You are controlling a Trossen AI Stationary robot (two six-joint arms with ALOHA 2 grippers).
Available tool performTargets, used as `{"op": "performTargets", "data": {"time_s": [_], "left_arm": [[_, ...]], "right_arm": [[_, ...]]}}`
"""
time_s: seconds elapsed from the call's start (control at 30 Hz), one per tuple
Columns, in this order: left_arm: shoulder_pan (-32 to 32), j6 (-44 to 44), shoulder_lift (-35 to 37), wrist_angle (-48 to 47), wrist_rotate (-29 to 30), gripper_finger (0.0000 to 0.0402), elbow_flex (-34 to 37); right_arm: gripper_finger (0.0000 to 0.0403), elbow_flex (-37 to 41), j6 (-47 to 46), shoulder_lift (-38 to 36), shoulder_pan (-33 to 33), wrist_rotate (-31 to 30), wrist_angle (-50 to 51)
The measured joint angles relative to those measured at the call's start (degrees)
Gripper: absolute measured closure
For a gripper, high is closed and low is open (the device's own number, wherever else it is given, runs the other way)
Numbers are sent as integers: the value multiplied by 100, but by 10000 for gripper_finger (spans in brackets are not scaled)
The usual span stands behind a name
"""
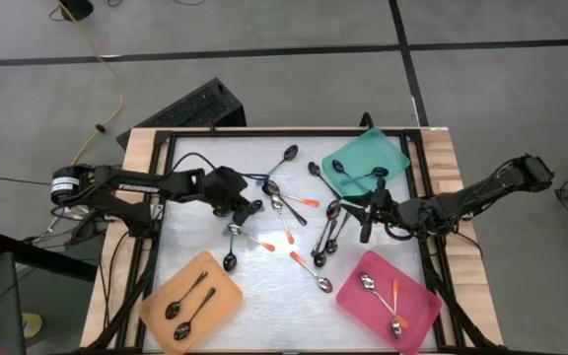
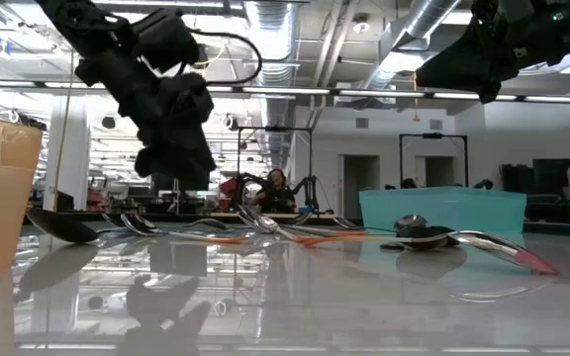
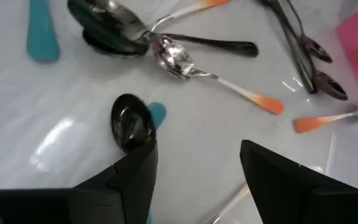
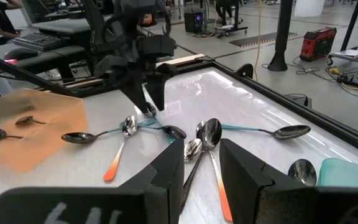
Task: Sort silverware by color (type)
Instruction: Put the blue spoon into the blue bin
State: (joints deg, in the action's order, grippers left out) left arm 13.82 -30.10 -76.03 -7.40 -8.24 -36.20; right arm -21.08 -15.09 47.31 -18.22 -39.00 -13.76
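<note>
Dark fingers of left hand (image 3: 194, 171) part open, released, hovering over teal-handled spoon (image 3: 131, 122) near table (image 1: 264, 286) centre, we see. Right hand (image 1: 368, 219) nr right edge, empty, fingers part open. Loose silverware (image 1: 299, 212) mid-table; more in orange tray (image 1: 215, 306), pink tray (image 1: 417, 306), teal tray (image 1: 388, 158).

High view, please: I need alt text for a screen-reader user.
Two dark arms reach inward over a white table strewn with spoons. At its corners, an orange tray, a pink tray and a teal tray each hold a few spoons.
</note>
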Motion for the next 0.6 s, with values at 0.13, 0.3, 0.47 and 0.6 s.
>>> {"op": "performTargets", "data": {"time_s": [0.13, 0.3, 0.47, 0.6], "left_arm": [[0, 65, 180, 76, 318, 187, -53], [2, 466, 177, -368, 1157, 187, -42], [4, 554, 177, -276, 1625, 187, 105], [-32, 512, 179, 22, 1554, 187, 183]], "right_arm": [[284, 0, 0, 0, 0, 0, 0], [284, 0, 0, 0, 0, 0, 0], [284, 0, 0, 0, 0, 0, 0], [284, 0, 0, 0, 0, 0, 0]]}}
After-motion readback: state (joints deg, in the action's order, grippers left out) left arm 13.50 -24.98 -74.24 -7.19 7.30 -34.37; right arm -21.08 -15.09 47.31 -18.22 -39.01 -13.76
